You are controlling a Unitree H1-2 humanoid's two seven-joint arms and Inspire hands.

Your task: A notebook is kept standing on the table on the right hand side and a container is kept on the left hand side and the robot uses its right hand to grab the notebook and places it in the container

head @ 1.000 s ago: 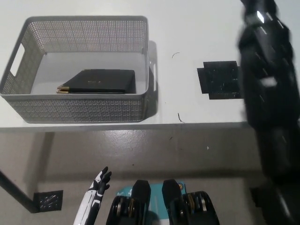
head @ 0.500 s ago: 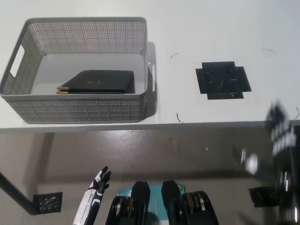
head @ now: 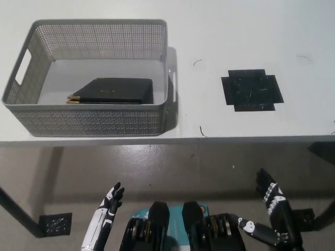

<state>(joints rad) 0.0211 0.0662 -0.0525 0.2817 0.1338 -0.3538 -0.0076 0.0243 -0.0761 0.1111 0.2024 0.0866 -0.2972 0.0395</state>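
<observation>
1. The notebook is black and lies flat inside the container. It rests on the bottom, near the front wall and a bit to the right.
2. Its long side runs left to right, along the front wall. A thin gold edge shows at its left end, so that end looks like the page side.
3. The container is a grey basket with little holes, and it sits on the left part of the white table.
4. A black square mat lies on the table to the right, well apart from the container.
5. A second ago the black right arm was a big blur high over the right side of the table. Half a second ago it was a blur dropping past the table edge. The notebook and container have not moved.
6. Now the right hand is low, below the table edge at the bottom right. Its fingers are spread a little and it holds nothing.
7. The left hand hangs at the bottom left, below the table. Its fingers point up, slightly apart, and touch nothing.
</observation>
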